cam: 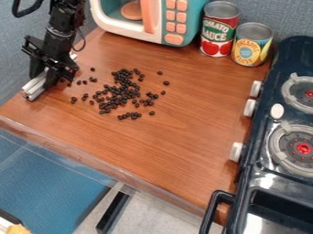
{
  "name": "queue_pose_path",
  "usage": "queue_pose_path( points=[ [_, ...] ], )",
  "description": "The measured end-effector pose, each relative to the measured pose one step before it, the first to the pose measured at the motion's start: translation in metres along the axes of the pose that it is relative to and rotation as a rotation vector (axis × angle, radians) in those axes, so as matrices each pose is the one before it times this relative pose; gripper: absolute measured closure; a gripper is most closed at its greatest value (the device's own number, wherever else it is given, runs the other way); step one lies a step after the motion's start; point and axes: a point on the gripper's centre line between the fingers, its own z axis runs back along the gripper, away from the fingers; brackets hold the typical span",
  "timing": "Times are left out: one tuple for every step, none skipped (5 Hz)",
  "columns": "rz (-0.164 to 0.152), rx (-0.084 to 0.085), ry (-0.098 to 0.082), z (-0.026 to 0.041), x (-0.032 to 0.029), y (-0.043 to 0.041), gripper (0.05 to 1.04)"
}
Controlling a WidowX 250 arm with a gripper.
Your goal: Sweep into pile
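The black gripper (pixel 45 75) hangs at the left of the wooden counter, near its left edge. It is shut on a pale grey-white bar (pixel 36 84), which sticks out toward the lower left and lies low at the counter surface. Right of the gripper, many small dark round beans (pixel 122 90) lie in a loose cluster left of the counter's middle. Several stray beans surround the cluster, some close to the gripper's right side and a few on the right, such as one bean (pixel 166 83).
A toy microwave (pixel 174 39) stands at the back, with a red tomato can (pixel 218 34) and a yellow can (pixel 251 45) beside it. A dark toy stove (pixel 260 171) with knobs and a handle lines the right side. The counter's front edge (pixel 104 162) slants across below.
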Motion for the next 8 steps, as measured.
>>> queue_pose_path(
  points=[
    [-0.0140,-0.0232,0.0119,-0.00012,-0.00184,-0.01062,0.699],
    [-0.0019,-0.0371,0.0171,0.00287,-0.00553,-0.01067,0.699],
    [-0.0092,-0.0404,0.0090,0.00724,-0.00415,-0.01731,0.700],
    [-0.0119,-0.0343,0.0064,0.00740,-0.00382,-0.01420,0.700],
    [0.0081,-0.0362,0.0135,0.00206,-0.00468,-0.01880,0.700],
    [0.0124,-0.0276,-0.0104,0.00191,-0.00427,-0.01569,0.702],
    [0.0107,-0.0234,-0.0109,0.00423,-0.00556,-0.02266,0.704],
    [0.0271,-0.0178,-0.0161,0.00251,-0.00573,-0.01853,0.704]
  ],
)
